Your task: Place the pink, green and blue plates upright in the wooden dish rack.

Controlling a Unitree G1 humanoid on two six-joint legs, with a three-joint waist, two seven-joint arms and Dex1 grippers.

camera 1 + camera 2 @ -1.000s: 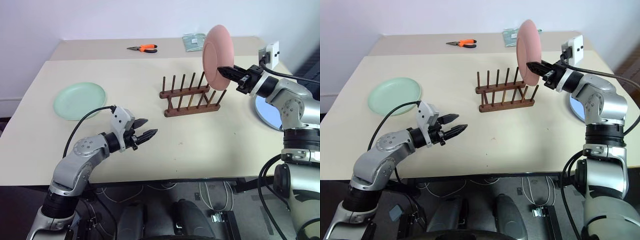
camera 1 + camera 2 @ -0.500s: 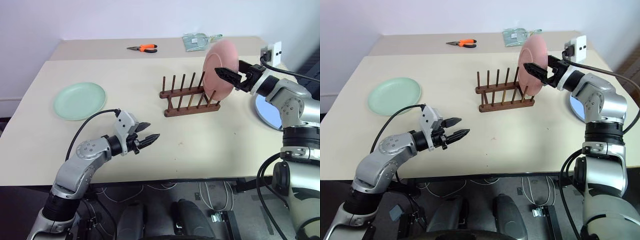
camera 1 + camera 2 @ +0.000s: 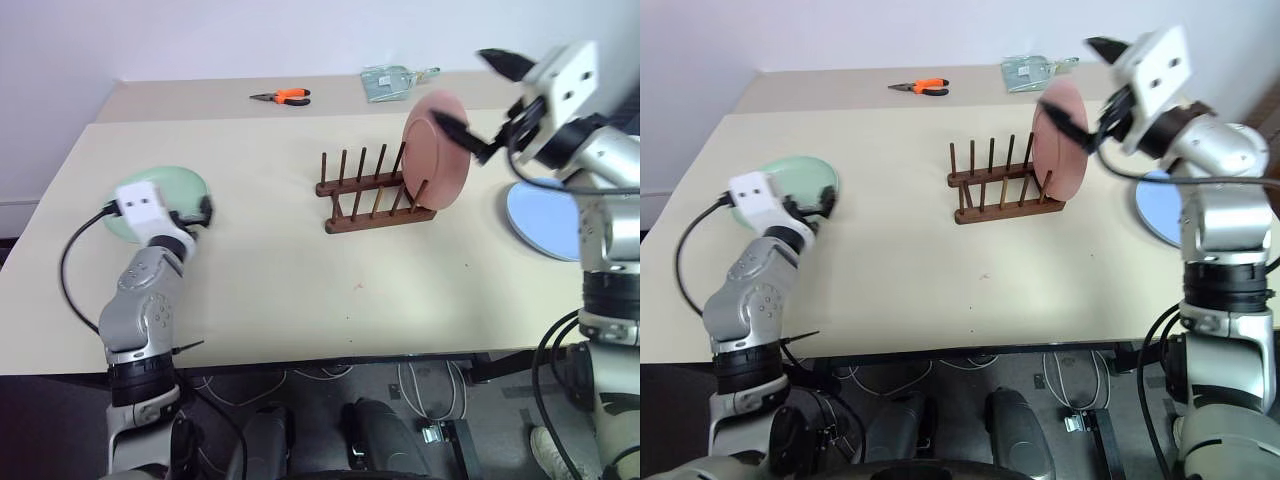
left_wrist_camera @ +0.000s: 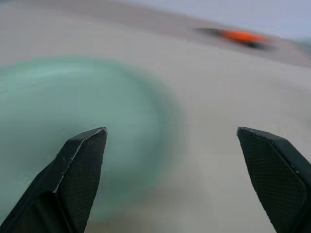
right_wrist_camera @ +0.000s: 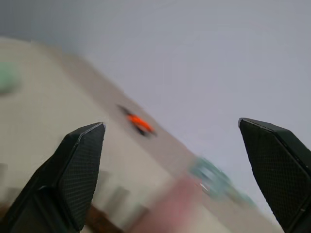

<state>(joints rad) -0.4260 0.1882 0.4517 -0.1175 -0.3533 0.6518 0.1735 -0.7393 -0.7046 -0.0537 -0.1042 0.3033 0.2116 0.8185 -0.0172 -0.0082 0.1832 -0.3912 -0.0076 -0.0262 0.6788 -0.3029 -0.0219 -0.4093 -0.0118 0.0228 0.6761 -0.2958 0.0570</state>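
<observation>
The pink plate (image 3: 436, 152) stands upright in the right end of the wooden dish rack (image 3: 372, 190). My right gripper (image 3: 480, 96) hovers open just up and to the right of it, with nothing between its fingers. The green plate (image 3: 188, 182) lies flat at the table's left, partly hidden behind my left wrist. In the left wrist view my left gripper (image 4: 171, 130) is spread wide open and empty, pointing level at the green plate (image 4: 73, 97) just ahead. The blue plate (image 3: 540, 215) lies flat at the right edge of the table, partly behind my right arm.
Orange-handled pliers (image 3: 284, 96) and a clear packet (image 3: 390, 82) lie on the far table section. The beige table (image 3: 300, 270) has bare surface in front of the rack. The rack's left slots hold nothing.
My right gripper opened and let go of the pink plate, which now rests in the rack, then lifted away. My left arm swung left to the green plate and opened wider.
</observation>
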